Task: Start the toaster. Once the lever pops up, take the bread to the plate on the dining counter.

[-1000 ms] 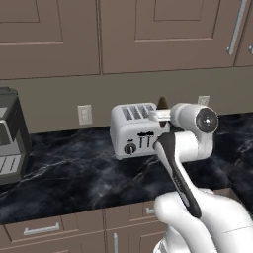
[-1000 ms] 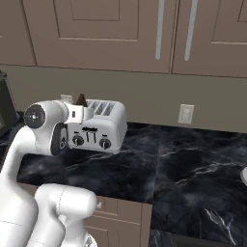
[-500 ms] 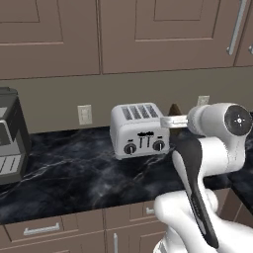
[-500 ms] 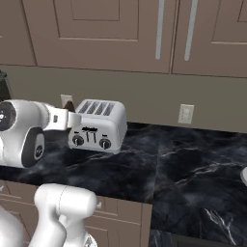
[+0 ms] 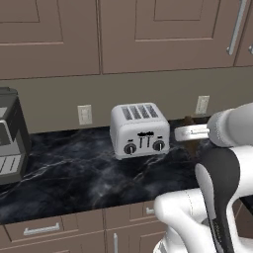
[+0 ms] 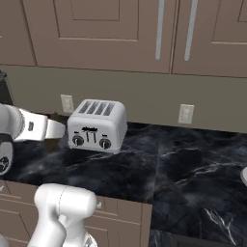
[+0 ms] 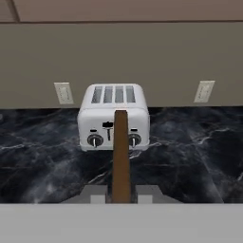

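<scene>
Bread (image 7: 121, 156): dark brown slice, held edge-on, clenched between the gripper (image 7: 121, 192) fingers. Toaster (image 5: 140, 129): silver, four-slot, stood on black marble worktop (image 5: 74, 173), apart from the slice.

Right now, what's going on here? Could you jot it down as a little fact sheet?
Setting: black marble worktop, brown cabinets above
Toaster: silver, four slots, against the wall
Bread: dark brown slice, seen edge-on, out of the toaster
Gripper: shut on the bread, facing the toaster front
Other appliance: dark grey box, far left
Wall outlets: either side of the toaster
</scene>
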